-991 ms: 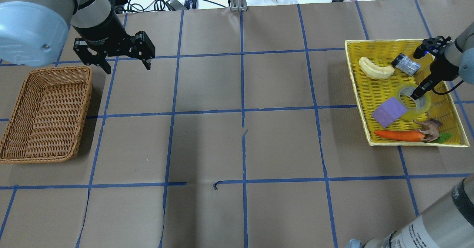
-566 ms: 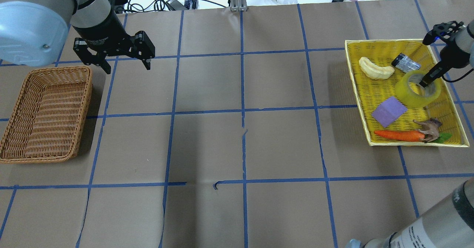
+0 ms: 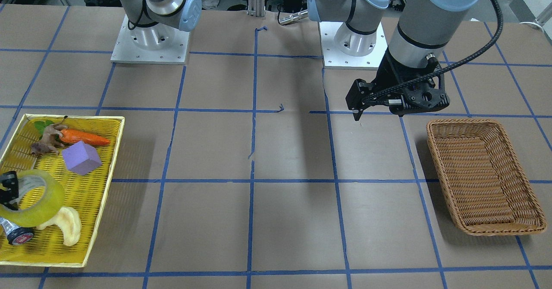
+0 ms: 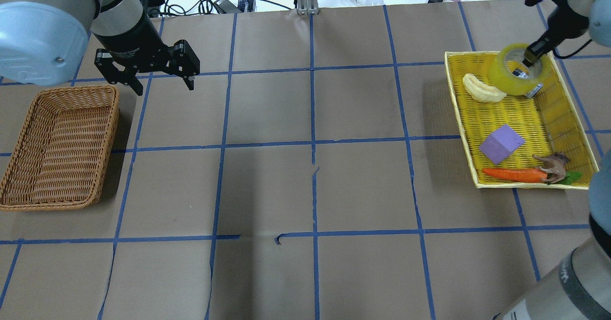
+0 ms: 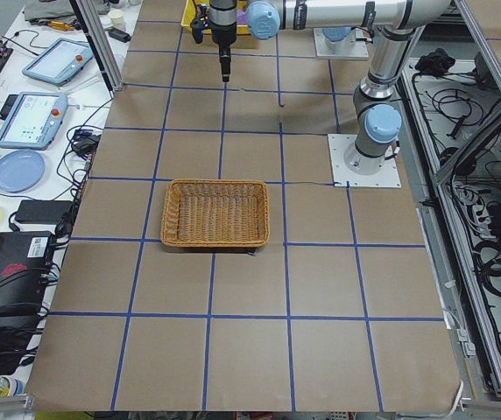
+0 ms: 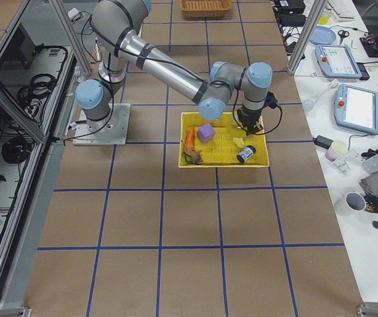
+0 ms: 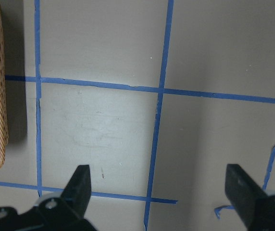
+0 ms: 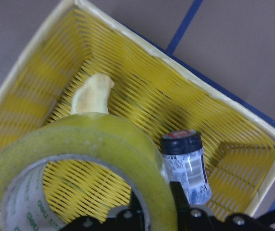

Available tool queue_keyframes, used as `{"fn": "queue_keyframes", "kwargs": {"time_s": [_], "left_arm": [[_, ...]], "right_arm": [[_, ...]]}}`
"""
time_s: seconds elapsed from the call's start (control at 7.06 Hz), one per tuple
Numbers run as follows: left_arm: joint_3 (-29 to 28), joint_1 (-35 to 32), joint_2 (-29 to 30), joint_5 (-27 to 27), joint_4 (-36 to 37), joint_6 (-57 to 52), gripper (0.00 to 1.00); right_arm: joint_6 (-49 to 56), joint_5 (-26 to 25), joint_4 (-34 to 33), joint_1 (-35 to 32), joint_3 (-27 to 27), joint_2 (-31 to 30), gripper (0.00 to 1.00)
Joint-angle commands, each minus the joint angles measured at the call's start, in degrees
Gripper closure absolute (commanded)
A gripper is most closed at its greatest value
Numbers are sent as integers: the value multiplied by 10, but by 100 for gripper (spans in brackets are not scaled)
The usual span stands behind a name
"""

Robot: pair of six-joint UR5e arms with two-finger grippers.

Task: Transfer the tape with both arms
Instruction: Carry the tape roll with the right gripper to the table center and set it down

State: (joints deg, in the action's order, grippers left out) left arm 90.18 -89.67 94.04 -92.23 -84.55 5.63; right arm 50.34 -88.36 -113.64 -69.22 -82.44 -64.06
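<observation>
The yellow translucent tape roll (image 4: pixel 507 67) hangs above the far end of the yellow tray (image 4: pixel 458 114). My right gripper (image 4: pixel 531 55) is shut on its wall, one finger inside the core. The roll fills the lower left of the right wrist view (image 8: pixel 80 154) and shows at the front-facing view's left edge (image 3: pixel 36 196), with the right gripper (image 3: pixel 6 190) on it. My left gripper (image 4: pixel 164 87) is open and empty above the table, beside the far corner of the wicker basket (image 4: pixel 57 148). Its open fingers (image 7: pixel 80 187) show in the left wrist view over bare paper.
In the tray lie a purple cube (image 4: pixel 501 143), a carrot (image 4: pixel 513 174), a brown toy animal (image 4: pixel 553 165), a pale banana-shaped piece (image 4: pixel 482 90) and a small cylinder with a red end (image 3: pixel 15 235). Blue tape lines grid the brown table.
My right gripper has lifted the tape off the tray floor and carried it toward the tray's far end. The left arm has not moved.
</observation>
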Motion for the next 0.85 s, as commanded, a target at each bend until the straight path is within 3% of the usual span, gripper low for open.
{"fn": "queue_keyframes", "kwargs": {"time_s": [0.0, 0.42, 0.71], "left_arm": [[0, -1, 0, 0, 0, 0, 0], [0, 0, -1, -1, 0, 0, 0], [0, 0, 0, 0, 0, 0, 0]], "right_arm": [[-181, 1, 7, -106, 13, 5, 100], [-473, 7, -13, -270, 52, 73, 100], [-560, 7, -18, -339, 62, 106, 100]]}}
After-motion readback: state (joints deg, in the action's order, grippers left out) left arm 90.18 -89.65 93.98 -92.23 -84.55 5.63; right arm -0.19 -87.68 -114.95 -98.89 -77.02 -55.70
